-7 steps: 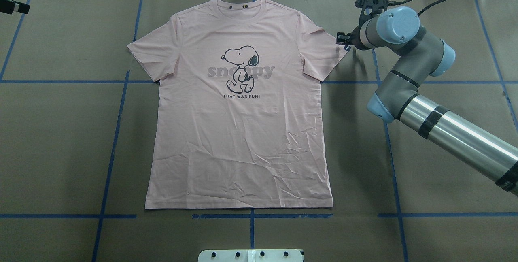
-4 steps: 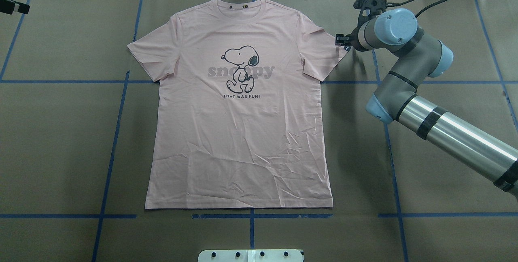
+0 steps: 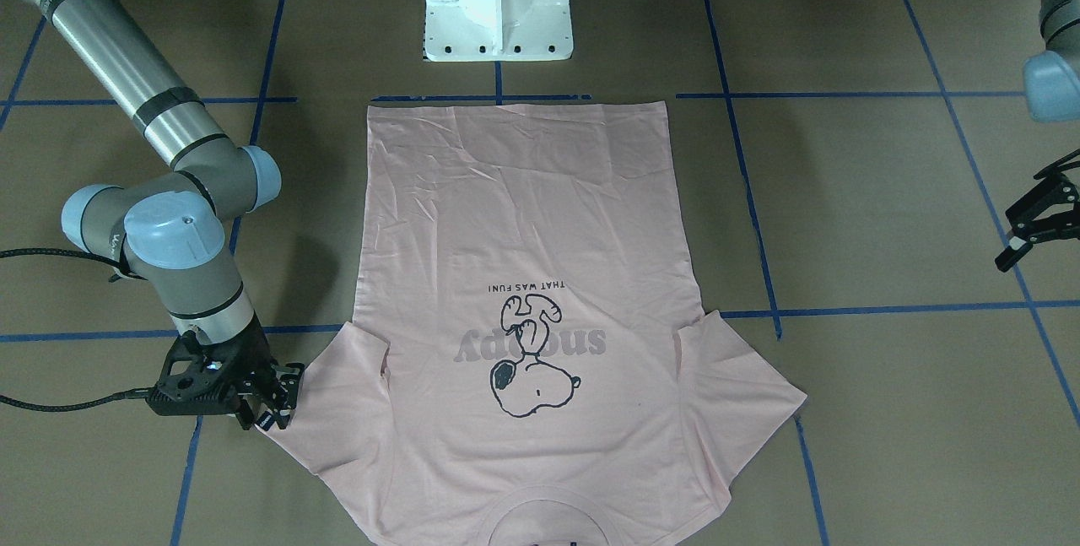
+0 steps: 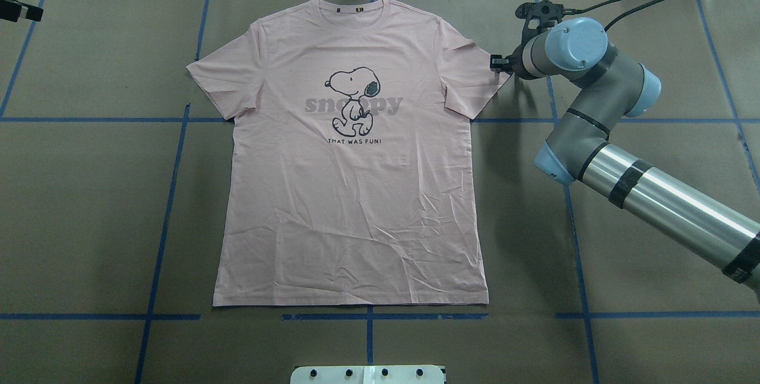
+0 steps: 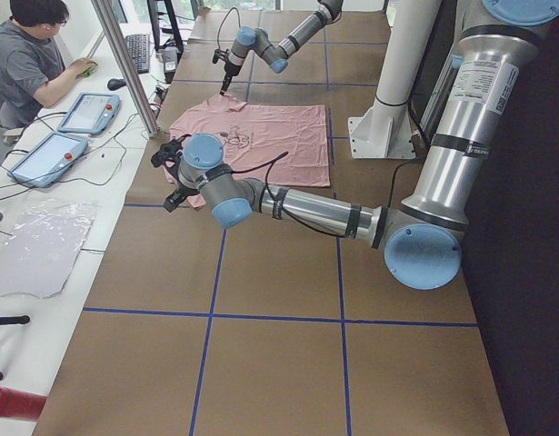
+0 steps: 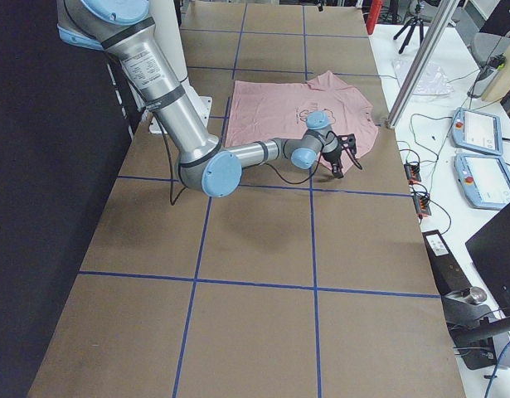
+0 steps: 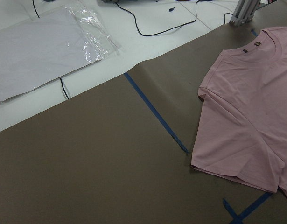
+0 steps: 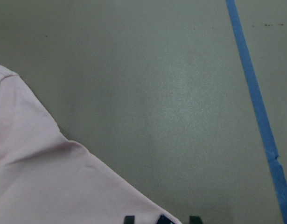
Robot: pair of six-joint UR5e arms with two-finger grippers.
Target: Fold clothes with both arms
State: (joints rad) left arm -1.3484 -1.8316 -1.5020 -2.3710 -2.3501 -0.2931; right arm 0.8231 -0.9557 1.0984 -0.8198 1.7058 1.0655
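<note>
The pale pink T-shirt [image 4: 356, 194] lies flat, print up, collar to the far side; it also shows in the front-facing view [image 3: 523, 217]. My right gripper [image 4: 497, 63] is low at the tip of the shirt's right-hand sleeve. In the front-facing view it [image 3: 274, 398] is open, with its fingers astride the sleeve corner. The right wrist view shows the sleeve edge [image 8: 40, 186] and dark fingertips [image 8: 195, 219] at the bottom edge. My left gripper [image 3: 1034, 225] is open and empty, far off the shirt's other side. The left wrist view shows the left sleeve [image 7: 236, 140] from a distance.
Brown paper with blue tape lines [image 4: 172, 164] covers the table. The white pedestal base [image 3: 498, 6] stands at the near edge. A plastic bag [image 7: 45, 51] and cables lie beyond the far edge. An operator [image 5: 34, 64] sits at a side bench with tablets.
My right gripper has moved a little to the left and closer onto the sleeve tip. The shirt and the left arm have not moved.
</note>
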